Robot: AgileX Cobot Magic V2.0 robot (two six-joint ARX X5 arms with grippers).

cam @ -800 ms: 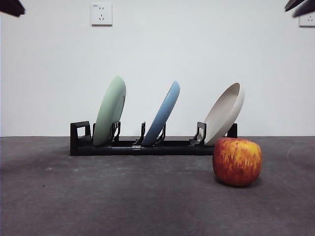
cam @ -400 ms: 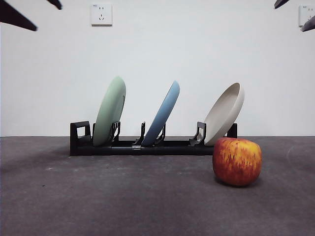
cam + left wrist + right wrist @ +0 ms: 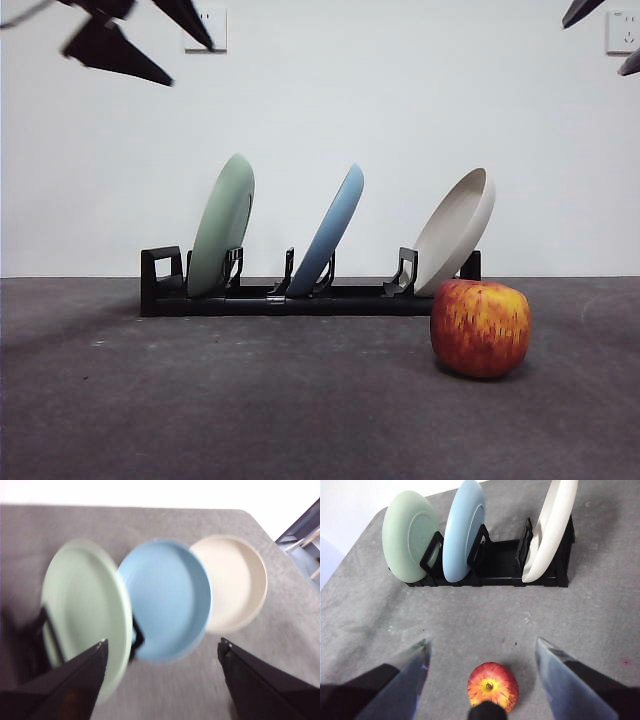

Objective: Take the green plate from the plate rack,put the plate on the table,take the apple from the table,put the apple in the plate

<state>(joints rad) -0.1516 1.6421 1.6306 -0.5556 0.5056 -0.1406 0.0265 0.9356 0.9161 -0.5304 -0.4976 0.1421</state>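
The green plate (image 3: pixel 222 226) stands tilted in the left slot of the black plate rack (image 3: pixel 290 297); it also shows in the left wrist view (image 3: pixel 85 610) and the right wrist view (image 3: pixel 410 535). The red apple (image 3: pixel 481 327) sits on the table (image 3: pixel 250 400) in front of the rack's right end, and shows in the right wrist view (image 3: pixel 492 686). My left gripper (image 3: pixel 140 35) is open, high above and left of the green plate; in its own view (image 3: pixel 162 647) the plate lies near one jaw. My right gripper (image 3: pixel 480 645) is open, high above the apple.
A light blue plate (image 3: pixel 328 231) stands in the rack's middle slot and a cream-white dish (image 3: pixel 456 231) in the right slot. The rack (image 3: pixel 495 565) lies near the table's far edge by the white wall. Wall sockets (image 3: pixel 205 30) are behind.
My left gripper has come down and to the right into the front view's top left, toward the green plate. The right gripper has barely moved. Plates and apple are still.
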